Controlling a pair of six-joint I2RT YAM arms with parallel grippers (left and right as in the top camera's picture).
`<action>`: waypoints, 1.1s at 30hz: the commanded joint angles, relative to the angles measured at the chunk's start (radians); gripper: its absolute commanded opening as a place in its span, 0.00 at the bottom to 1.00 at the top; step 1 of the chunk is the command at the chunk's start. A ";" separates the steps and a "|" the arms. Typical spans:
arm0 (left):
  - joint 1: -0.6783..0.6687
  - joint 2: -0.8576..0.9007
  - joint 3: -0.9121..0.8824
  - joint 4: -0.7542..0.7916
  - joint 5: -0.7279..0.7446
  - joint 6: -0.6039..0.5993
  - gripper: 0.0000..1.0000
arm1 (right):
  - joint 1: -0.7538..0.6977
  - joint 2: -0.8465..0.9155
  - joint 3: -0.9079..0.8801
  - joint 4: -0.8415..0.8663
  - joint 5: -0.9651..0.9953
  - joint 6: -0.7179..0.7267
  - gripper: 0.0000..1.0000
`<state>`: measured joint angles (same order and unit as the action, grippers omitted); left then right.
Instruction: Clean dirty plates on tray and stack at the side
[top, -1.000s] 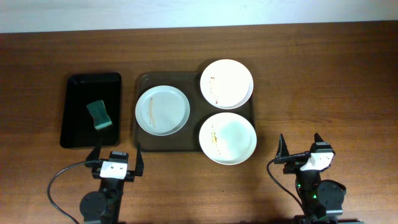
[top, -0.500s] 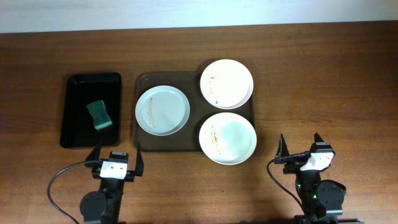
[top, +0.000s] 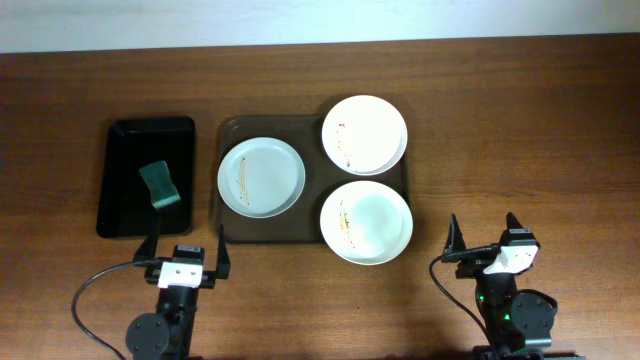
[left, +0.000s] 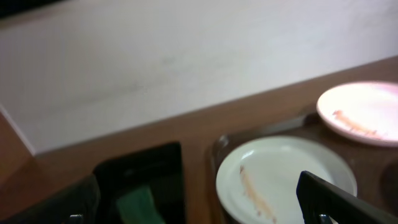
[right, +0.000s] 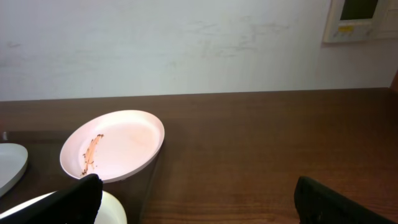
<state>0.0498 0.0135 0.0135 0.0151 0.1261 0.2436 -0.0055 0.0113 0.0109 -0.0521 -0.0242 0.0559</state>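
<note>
Here we find both arms at the near edge of the table (top: 540, 120), well apart from each other. Our left gripper (top: 190, 237) stands with its jaws spread wide and nothing between them, its fingertips near the near edges of the black tray (top: 122, 215) and the brown tray (top: 280, 128). Our right gripper (top: 481, 222) is likewise spread wide and empty, over bare wood to the right of the brown tray's near corner. The left plate (top: 261, 177) sits wholly inside the rim on the brown tray's left half, with a thin brown-yellow streak on its left part. The far right plate (top: 364, 134) lies at the far right corner and overhangs the rim there; its streak runs along its left side. The near right plate (top: 366, 222) lies just in front of it, the two nearly touching, and juts past the tray's near edge; it too has a streak on its left side. On the black tray, left of the brown one, a green sponge (top: 159, 186) lies askew. The left wrist view is blurred, yet we make out the left plate ahead of the fingers. In the right wrist view we see the far right plate before a pale wall (right: 186, 43) with a small panel (right: 360, 18) at the upper right.
</note>
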 joint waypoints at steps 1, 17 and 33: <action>-0.002 -0.007 -0.003 0.047 0.065 -0.059 0.99 | 0.005 -0.006 0.034 0.006 -0.003 0.004 0.98; -0.002 0.407 0.515 -0.089 0.069 -0.145 0.99 | 0.005 0.309 0.528 -0.184 -0.100 0.003 0.98; -0.002 1.406 1.652 -1.195 0.146 -0.145 0.99 | 0.069 1.381 1.559 -0.941 -0.539 0.004 0.98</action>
<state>0.0498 1.3243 1.5993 -1.1221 0.2298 0.1070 0.0132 1.2755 1.4788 -0.9546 -0.4183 0.0563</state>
